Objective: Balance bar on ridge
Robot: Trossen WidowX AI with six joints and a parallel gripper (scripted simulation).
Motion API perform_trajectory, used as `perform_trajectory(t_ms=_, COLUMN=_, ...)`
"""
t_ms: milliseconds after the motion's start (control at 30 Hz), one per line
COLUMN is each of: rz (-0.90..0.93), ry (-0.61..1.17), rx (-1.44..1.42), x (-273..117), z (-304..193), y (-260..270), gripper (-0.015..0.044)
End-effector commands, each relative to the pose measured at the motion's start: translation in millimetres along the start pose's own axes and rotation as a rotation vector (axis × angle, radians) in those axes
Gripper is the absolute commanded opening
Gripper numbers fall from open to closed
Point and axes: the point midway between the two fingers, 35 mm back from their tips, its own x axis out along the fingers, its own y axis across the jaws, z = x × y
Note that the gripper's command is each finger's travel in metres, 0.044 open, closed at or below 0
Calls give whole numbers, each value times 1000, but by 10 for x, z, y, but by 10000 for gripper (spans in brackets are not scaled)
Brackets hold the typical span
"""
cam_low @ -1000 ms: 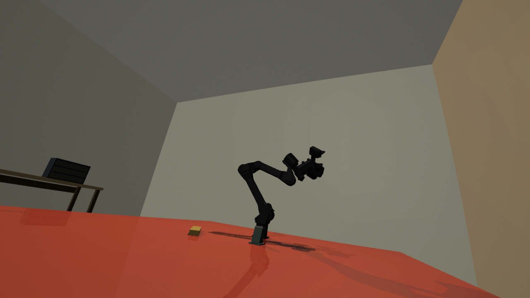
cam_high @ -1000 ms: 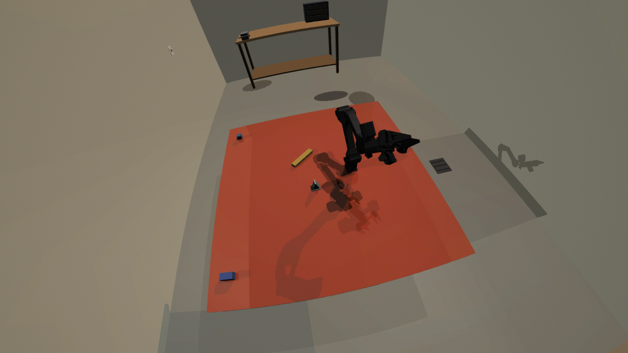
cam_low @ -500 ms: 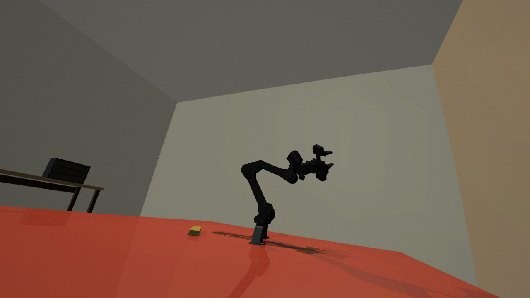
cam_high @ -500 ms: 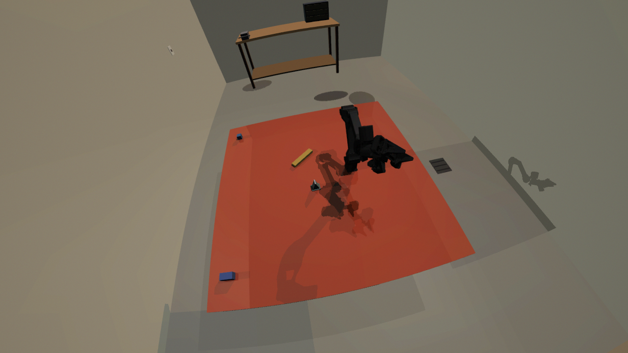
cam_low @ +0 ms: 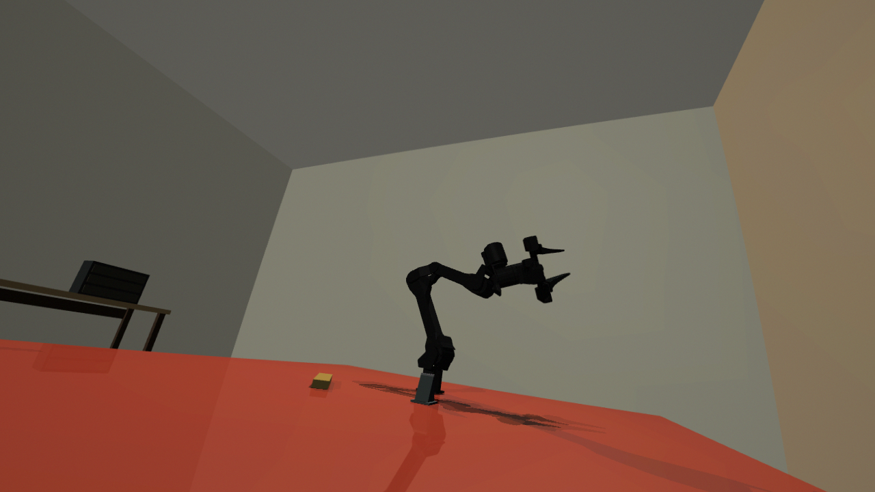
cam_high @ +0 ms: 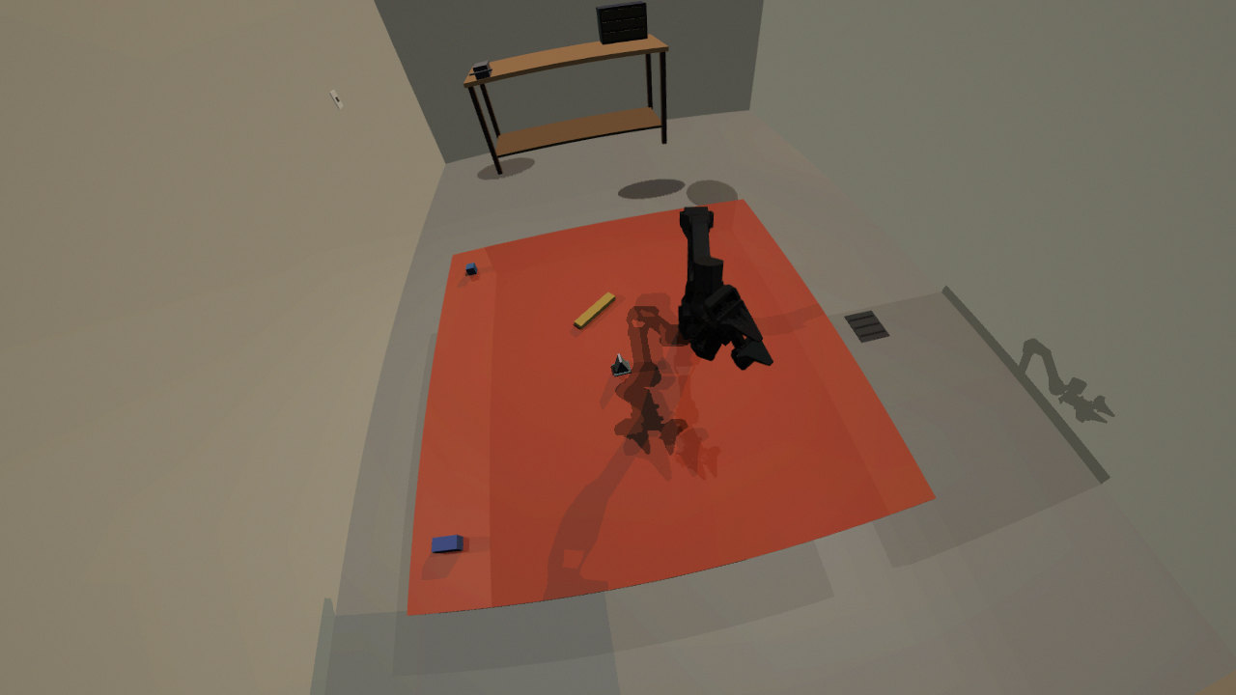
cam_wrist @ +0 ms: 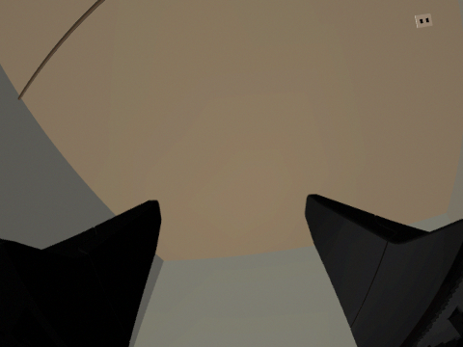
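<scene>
The yellow bar lies flat on the red table top, slanted in the top view. The small dark grey-green ridge stands on the table apart from the bar, with nothing on it. My gripper is open and empty. It hangs high above the table, well away from the bar and the ridge, and points roughly sideways. The wrist view shows only walls beyond the fingers; bar and ridge are out of that view.
A blue block lies near the table's front left corner. A small dark blue cube sits near the back left corner. The arm's base stands near the ridge. A wooden shelf bench stands by the back wall, off the table.
</scene>
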Motion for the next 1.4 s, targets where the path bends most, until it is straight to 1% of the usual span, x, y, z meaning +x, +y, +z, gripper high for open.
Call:
perform_trajectory(t_ms=0, rz=-14, ry=-95, rx=-108, x=-25, z=278, y=22, gripper=315)
perform_trajectory(t_ms=267, rz=-54, ry=-256, rx=-295, x=-145, z=753, y=83, gripper=315)
perform_trajectory(t_ms=667, rz=-206, ry=-505, rx=-544, x=-484, z=1497, y=166, gripper=315)
perform_trajectory(t_ms=1000, rz=-390, ry=-689, rx=-719, x=-916, z=2053, y=237, gripper=315)
perform_trajectory(t_ms=1367, rz=-633, ry=-846, rx=-855, x=-1530, z=2524, y=289, gripper=315)
